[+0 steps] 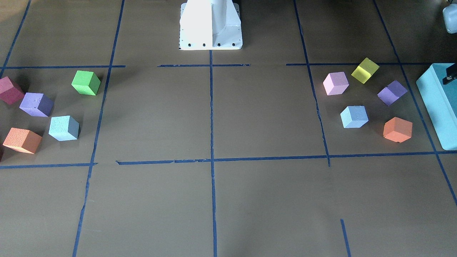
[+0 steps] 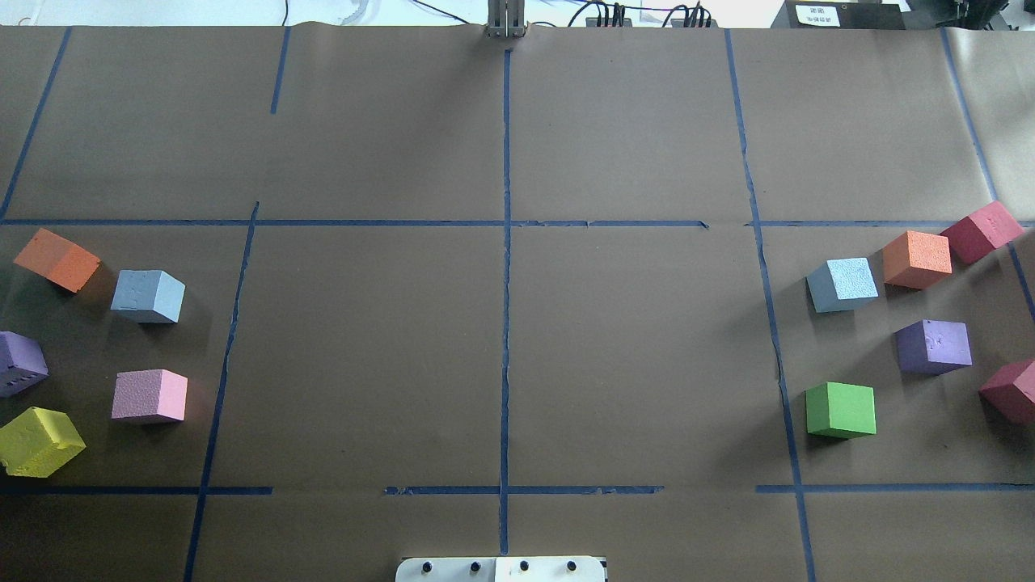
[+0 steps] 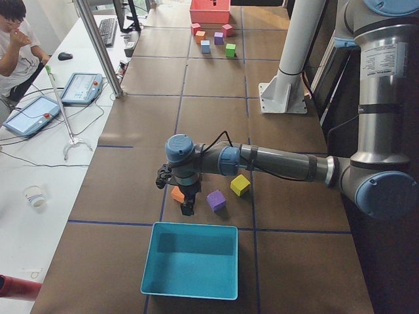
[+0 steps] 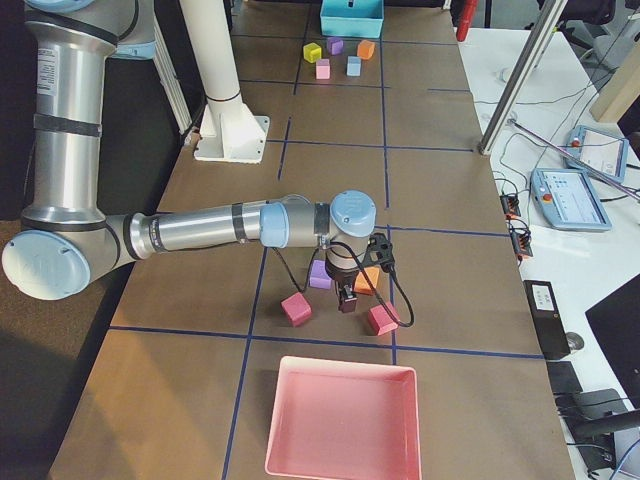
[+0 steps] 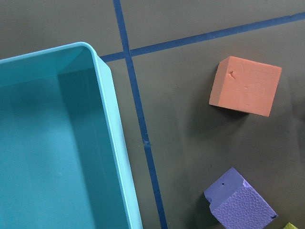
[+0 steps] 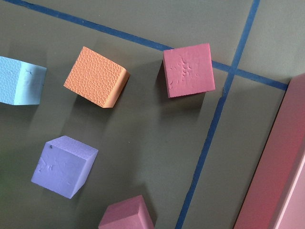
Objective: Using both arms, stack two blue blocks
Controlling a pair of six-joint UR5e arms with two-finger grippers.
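Left blue block [image 2: 147,296] and right blue block [image 2: 842,284] sit well apart, unstacked. Left gripper [image 3: 187,207], right gripper [image 4: 347,298]: finger spread cannot be told.

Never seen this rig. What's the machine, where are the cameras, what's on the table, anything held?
Two grey jointed robot arms, left arm and right arm, stand beside a white pedestal at a brown table taped in blue. Two cameras look down from behind and in front, two from the table's ends, two ride the wrists. Coloured foam cubes cluster at each end, each with one pale blue foam cube: left blue cube, right blue cube. A teal bin and pink tray sit beyond. The left gripper and right gripper hang near the clusters, nothing visibly held; open or shut unclear.
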